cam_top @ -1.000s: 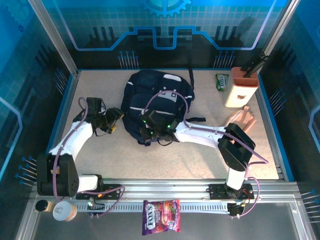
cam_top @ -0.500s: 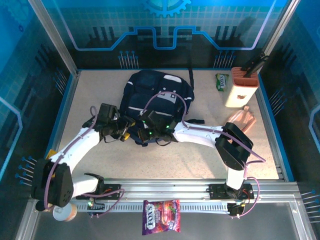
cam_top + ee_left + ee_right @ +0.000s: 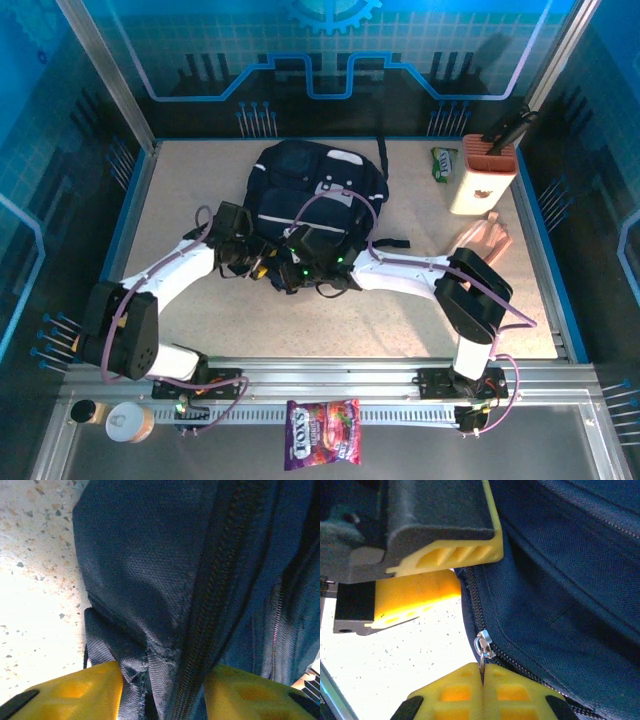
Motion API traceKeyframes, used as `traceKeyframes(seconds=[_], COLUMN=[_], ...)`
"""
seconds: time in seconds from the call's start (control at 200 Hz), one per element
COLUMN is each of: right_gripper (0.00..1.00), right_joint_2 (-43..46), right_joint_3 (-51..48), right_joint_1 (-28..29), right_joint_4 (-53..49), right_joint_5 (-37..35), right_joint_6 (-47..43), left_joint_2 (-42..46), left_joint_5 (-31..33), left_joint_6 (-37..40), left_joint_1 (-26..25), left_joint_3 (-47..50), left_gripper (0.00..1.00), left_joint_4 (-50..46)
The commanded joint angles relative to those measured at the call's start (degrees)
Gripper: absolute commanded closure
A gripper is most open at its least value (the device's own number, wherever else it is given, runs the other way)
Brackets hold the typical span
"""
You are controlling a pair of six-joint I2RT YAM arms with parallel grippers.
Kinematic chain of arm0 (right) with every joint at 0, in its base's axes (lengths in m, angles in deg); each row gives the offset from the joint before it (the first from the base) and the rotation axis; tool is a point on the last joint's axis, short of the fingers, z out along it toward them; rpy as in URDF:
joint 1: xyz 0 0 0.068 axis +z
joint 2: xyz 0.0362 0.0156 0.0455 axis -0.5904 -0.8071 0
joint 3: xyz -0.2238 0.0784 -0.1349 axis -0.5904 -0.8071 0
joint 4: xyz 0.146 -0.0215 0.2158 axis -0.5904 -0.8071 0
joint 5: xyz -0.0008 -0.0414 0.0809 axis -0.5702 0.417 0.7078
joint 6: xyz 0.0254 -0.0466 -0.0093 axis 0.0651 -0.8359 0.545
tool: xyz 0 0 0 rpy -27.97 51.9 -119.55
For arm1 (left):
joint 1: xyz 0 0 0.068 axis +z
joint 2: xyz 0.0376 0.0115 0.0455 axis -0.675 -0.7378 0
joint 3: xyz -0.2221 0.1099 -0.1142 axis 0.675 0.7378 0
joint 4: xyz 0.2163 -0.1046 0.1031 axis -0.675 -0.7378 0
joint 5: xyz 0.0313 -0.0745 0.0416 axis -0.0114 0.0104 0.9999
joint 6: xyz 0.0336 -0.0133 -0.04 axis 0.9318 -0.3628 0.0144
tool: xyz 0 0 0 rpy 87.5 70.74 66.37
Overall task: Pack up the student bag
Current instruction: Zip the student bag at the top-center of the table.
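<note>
Speckled beige table (image 3: 190,175) is walled by blue panels (image 3: 60,120). Toward its middle and back, the student bag (image 3: 320,190) is laid flat. A fold at the bag's near edge is flanked by the left gripper (image 3: 162,690), its fingers apart; whether the fold is clamped cannot be told. The zipper pull (image 3: 484,647) is pinched by the right gripper (image 3: 482,672), fingers pressed together.

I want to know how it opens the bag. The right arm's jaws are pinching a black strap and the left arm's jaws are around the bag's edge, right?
Not a strap: the right arm's jaws pinch the metal zipper pull of the student bag, as the right wrist view shows. The left arm's jaws are around the bag's edge.
</note>
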Motion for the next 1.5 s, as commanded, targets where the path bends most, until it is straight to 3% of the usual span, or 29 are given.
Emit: traceKeyframes(seconds=[0.0,0.2,0.445,0.8,1.095,1.301,1.491], right_gripper=[1.00,1.00,1.00,1.00,1.00,0.98,0.99], right_joint_2=[3.3,5.0,9.9,16.1,22.5,18.5,12.1], right_joint_3=[-1.3,-4.2,-11.2,-17.4,-26.6,-27.8,-24.0], right_joint_1=[2.0,1.9,-0.3,-6.7,-15.2,-21.8,-27.3], right_joint_4=[-0.8,-5.4,-9.8,-9.6,5.0,12.8,14.5], right_joint_5=[1.7,-4.8,-12.0,-19.0,-11.3,-8.7,-10.2], right_joint_6=[-0.3,0.7,1.5,-3.0,-19.0,-23.7,-20.4], left_joint_2=[-1.9,-1.6,-0.1,1.9,3.4,4.1,3.8], left_joint_5=[2.6,4.7,6.8,6.7,5.1,-0.3,-4.9], left_joint_6=[0.7,1.6,4.2,7.6,11.0,16.5,23.8], left_joint_1=[-0.3,-0.3,-0.1,0.5,2.7,4.6,5.7], left_joint_3=[-1.9,-2.1,-4.0,-6.1,-6.9,-8.0,-9.4], left_gripper=[0.60,0.85,1.00,1.00,1.00,1.00,1.00], left_joint_4=[1.2,1.1,-0.7,-2.6,-5.0,-6.6,-10.7])
